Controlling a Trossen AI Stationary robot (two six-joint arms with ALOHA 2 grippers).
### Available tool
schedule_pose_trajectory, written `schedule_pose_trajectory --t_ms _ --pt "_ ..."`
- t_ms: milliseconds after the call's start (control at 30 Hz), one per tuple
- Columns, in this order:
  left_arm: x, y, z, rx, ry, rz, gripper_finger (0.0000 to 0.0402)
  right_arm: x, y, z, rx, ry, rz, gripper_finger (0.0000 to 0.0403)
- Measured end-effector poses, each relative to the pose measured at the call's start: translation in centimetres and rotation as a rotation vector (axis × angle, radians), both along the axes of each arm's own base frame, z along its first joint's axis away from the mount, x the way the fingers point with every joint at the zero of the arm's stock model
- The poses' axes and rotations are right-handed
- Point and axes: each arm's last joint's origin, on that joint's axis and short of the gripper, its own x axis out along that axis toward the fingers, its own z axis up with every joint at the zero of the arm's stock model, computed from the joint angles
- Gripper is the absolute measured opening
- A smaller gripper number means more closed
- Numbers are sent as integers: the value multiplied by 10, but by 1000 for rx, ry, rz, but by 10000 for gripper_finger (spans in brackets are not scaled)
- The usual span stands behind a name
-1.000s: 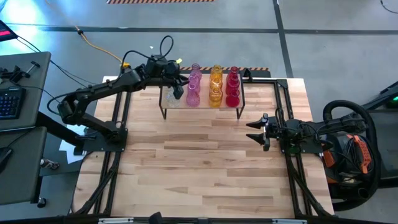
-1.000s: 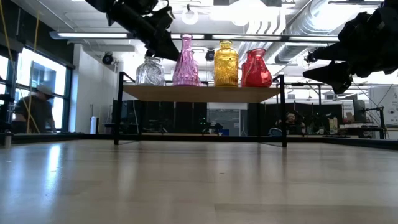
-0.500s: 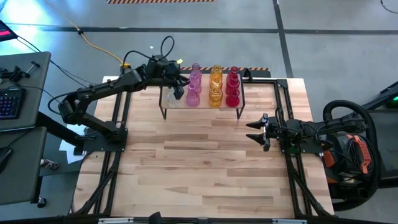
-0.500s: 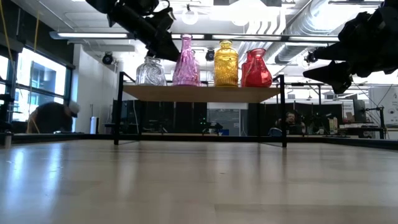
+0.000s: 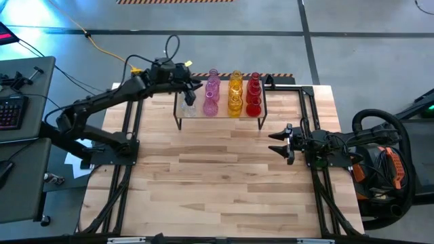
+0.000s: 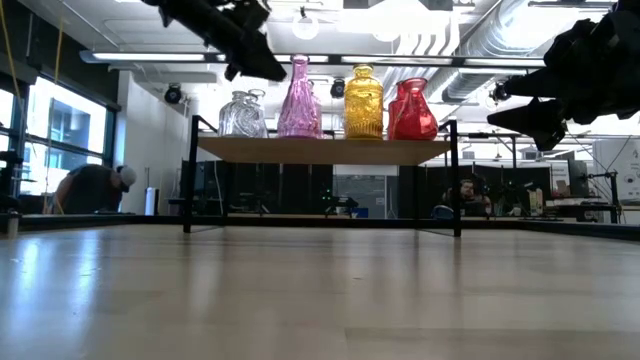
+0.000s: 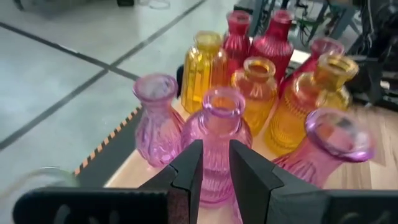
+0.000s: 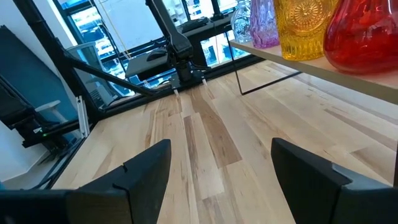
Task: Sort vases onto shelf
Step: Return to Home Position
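Vases (image 5: 235, 95): all stand upright on the shelf (image 6: 320, 150), sorted by colour into columns that run from 12 to 6 o'clock in the high view.
Colour order: from 9 to 3 o'clock come the clear vases (image 6: 240, 113), pink vases (image 7: 217, 140), yellow vases (image 7: 258, 87) and red vases (image 7: 273, 40).
Counts: the left wrist view shows three pink, three yellow and three red. The low view shows at least two clear ones, and their full number cannot be told.
Spacing: the columns stand just beside one another.
Shelf: a light board on thin black legs at the 12 o'clock edge of the table (image 5: 217, 190), with its long side running from 9 to 3 o'clock.
Left gripper (image 5: 192, 95): it hangs over the shelf's 9 o'clock end, above the mouths of the clear vases in the low view. It points toward 3 o'clock at the pink column. Only a narrow gap separates its fingers, and they hold nothing and touch no vase.
Right gripper (image 5: 274, 143): it is at the shelf's 5 o'clock, off the shelf and above the table toward its 3 o'clock edge. It points to 9 o'clock. Its fingers are spread wide and hold nothing.
Person (image 6: 92, 188): bent over in the room beyond the table, at the low view's 9 o'clock.
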Motion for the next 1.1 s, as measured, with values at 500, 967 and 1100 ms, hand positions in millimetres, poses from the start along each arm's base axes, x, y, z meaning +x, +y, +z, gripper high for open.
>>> schedule_pose_trajectory --t_ms 500,967,1100 --pt "-63 -23 48 98 -88 74 70 0 0 0 0 0 0 261" --pt "-146 -88 28 219 -257 68 70 0 0 0 0 1 -1 261" --pt "-170 -107 -1 261 -375 47 70 0 0 0 0 0 -1 261"
